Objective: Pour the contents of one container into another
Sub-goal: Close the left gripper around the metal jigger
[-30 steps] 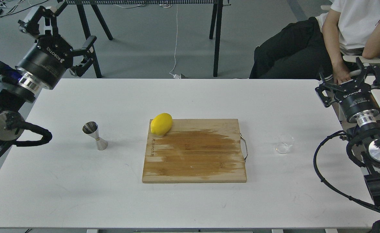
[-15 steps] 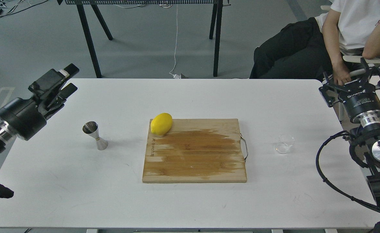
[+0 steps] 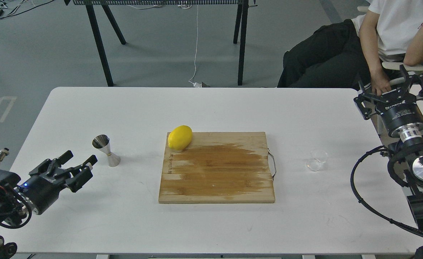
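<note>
The shiny steel jigger (image 3: 105,150) stands upright on the white table (image 3: 211,108), left of the cutting board. My left gripper (image 3: 80,160) hovers low just left and in front of it, open and empty, fingers pointing toward it. The small clear glass cup (image 3: 316,160) sits on the table right of the board, upright. My right gripper (image 3: 393,91) is at the table's far right edge, behind and to the right of the cup, open with nothing in it.
A wooden cutting board (image 3: 216,169) with a metal handle lies mid-table, a yellow lemon (image 3: 180,137) on its back left corner. A seated person (image 3: 387,39) is close behind my right gripper. Black table legs stand beyond the far edge.
My left arm has swung down from high at the back left to low over the table's front left, close to the jigger. The right gripper has barely shifted.
</note>
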{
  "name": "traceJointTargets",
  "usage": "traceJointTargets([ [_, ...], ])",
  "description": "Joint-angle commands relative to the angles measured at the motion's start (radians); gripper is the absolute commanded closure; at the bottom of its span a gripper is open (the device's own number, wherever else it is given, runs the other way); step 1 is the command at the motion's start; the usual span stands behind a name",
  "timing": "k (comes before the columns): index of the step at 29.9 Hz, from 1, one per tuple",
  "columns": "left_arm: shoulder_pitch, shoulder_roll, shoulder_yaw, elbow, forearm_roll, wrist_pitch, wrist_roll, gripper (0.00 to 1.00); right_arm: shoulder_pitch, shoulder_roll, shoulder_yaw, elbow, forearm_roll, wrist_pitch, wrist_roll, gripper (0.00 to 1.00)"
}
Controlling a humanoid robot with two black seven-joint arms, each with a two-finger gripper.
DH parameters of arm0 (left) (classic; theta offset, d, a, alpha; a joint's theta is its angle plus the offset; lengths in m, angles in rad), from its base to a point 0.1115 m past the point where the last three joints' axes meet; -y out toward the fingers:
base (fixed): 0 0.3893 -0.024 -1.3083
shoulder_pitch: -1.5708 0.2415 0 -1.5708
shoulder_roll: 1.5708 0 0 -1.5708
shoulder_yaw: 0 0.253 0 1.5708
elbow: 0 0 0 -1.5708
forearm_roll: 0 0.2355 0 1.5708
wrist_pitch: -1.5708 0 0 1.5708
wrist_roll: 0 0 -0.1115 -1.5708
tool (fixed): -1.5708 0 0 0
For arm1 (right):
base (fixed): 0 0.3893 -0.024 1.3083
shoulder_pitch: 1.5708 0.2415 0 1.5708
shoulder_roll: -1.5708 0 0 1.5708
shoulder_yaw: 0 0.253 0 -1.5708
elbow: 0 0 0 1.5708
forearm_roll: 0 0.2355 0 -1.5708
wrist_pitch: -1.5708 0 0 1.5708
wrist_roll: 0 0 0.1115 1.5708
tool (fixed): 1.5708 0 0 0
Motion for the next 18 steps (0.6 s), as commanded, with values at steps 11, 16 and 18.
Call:
traceJointTargets([
  [11, -0.152, -0.215, 0.013, 0.312, 0.146, 0.038, -0.002, 0.14, -0.004, -0.014, 0.005, 0.003, 0.002, 0.0, 0.0, 0.0],
  [16, -0.191, -0.246, 0.036, 0.374, 0.142, 0.041, 0.0, 0.21, -0.004, -0.014, 0.005, 0.006, 0.002, 0.0, 0.002, 0.0],
  [18, -0.201, -0.255, 0.039, 0.4, 0.142, 0.05, -0.003, 0.25, -0.004, -0.014, 0.005, 0.005, 0.002, 0.0, 0.0, 0.0],
])
